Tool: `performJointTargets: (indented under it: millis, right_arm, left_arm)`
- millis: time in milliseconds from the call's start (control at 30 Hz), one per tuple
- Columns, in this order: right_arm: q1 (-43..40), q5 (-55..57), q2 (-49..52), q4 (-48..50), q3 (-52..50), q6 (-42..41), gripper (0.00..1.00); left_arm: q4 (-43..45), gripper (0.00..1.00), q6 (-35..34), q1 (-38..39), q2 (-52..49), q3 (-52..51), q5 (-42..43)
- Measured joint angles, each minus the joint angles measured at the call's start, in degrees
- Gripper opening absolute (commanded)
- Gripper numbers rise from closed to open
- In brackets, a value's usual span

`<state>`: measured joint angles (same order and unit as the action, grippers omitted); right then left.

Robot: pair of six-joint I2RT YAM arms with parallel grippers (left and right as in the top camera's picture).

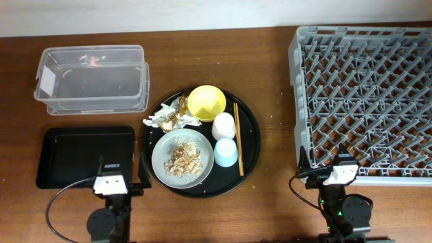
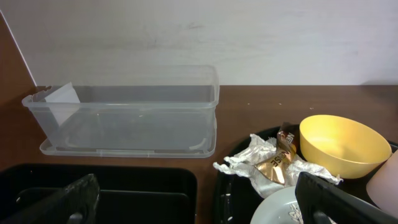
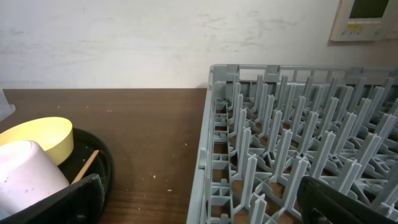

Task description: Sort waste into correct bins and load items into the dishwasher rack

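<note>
Waste and dishes all sit on the round black tray [image 1: 252,131] in the middle of the tabletop [image 1: 270,196]: crumpled wrappers [image 1: 169,116] at its far left, just beside the yellow bowl [image 1: 206,102]; food scraps [image 1: 185,158] heaped on the grey plate [image 1: 159,162]; white cup [image 1: 223,125] and light blue cup [image 1: 225,152] side by side; chopsticks [image 1: 238,138] along the right rim. I see the clear tub [image 1: 91,81] and flat black tray [image 1: 74,152] off to the left, the dishwasher rack [image 1: 364,88] to the right. My left gripper [image 2: 196,186] hangs by the flat tray's near right corner, fingers spread, holding nothing; my right gripper [image 3: 202,185], likewise spread and empty, is by the rack's near left corner.
</note>
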<state>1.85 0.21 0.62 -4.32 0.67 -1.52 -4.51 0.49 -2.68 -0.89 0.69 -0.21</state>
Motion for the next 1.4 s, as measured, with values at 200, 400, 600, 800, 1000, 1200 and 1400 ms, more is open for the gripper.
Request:
performJointTargets:
  millis: [200,400,600,800,1000,1200,1400]
  right_arm:
    - [0.0,0.0,0.0,0.0,0.0,0.0,0.98]
    - [0.0,0.0,0.0,0.0,0.0,0.0,0.99]
    - [0.0,0.0,0.0,0.0,0.0,0.0,0.98]
    - [0.0,0.0,0.0,0.0,0.0,0.0,0.98]
    - [0.0,0.0,0.0,0.0,0.0,0.0,0.98]
    - [0.0,0.0,0.0,0.0,0.0,0.0,0.98]
    - [0.0,0.0,0.0,0.0,0.0,0.0,0.98]
  left_arm:
    - [0.0,0.99,0.0,0.0,0.0,0.0,0.0]
    - [0.0,0.99,0.0,0.0,0.0,0.0,0.0]
    - [0.0,0.99,0.0,0.0,0.0,0.0,0.0]
    - [0.0,0.99,0.0,0.0,0.0,0.0,0.0]
    - [0.0,0.99,0.0,0.0,0.0,0.0,0.0]
    - [0.0,0.99,0.0,0.0,0.0,0.0,0.0]
    - [0.0,1.0,0.0,0.0,0.0,0.0,0.0]
